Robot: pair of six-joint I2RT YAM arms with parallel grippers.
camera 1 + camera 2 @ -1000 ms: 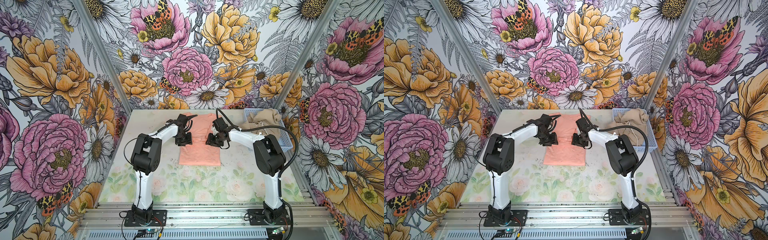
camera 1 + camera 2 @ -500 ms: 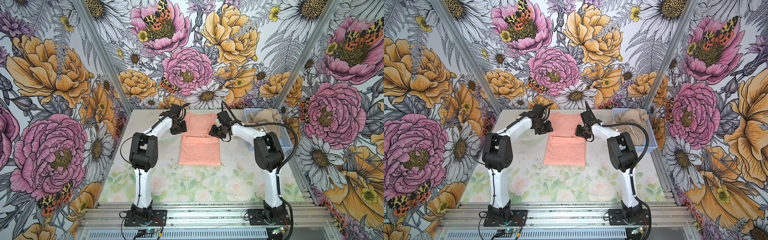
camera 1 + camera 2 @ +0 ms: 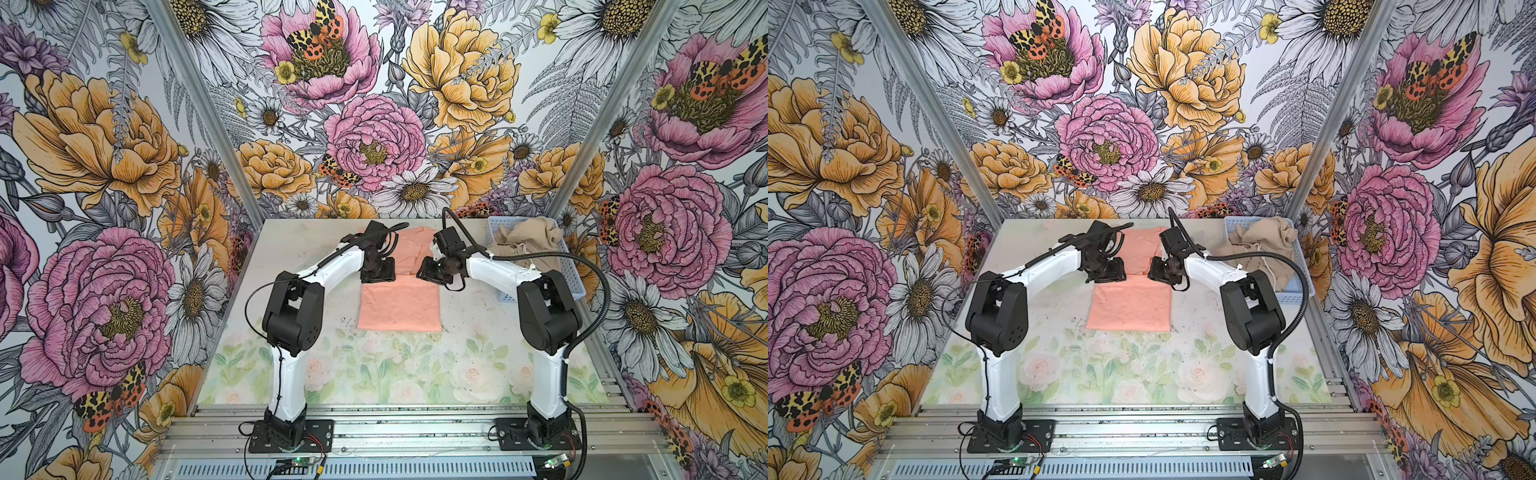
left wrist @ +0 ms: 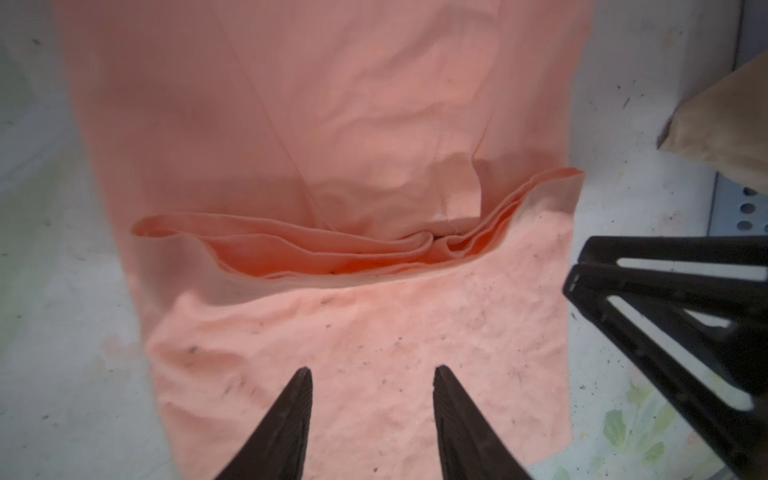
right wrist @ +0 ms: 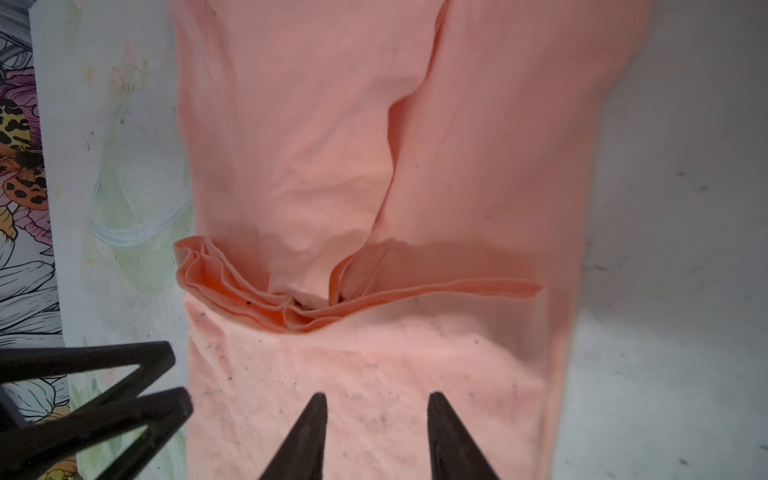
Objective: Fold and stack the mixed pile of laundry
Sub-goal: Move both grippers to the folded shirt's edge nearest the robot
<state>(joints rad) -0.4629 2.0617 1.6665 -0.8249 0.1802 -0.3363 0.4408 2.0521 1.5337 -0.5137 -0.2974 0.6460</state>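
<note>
the peach t-shirt (image 3: 399,307) lies flat mid-table, its near half doubled over; the loose stacked edges of that flap run across the middle, fanned apart and slightly raised. the left gripper (image 4: 374,370) and the right gripper (image 5: 378,395) hover just above the flap, jaws parted, grasping nothing. the beige shorts (image 3: 525,241) sit heaped in the blue basket (image 3: 571,278) at the far right corner, unfolded.

hazards, as judged from here:
- if you close on the top layer only, the flap is likely to peel back and undo the fold; take all layers at once.
- the two grippers stand near each other; an inward move risks finger contact.
- the right arm's cable crosses in front of the basket; a wide swing may snag the shorts.

the table (image 3: 415,374) is pale with a faded flower print and dark specks, which also cling to the shirt; bold floral walls (image 3: 124,166) on metal framing close in three sides.
</note>
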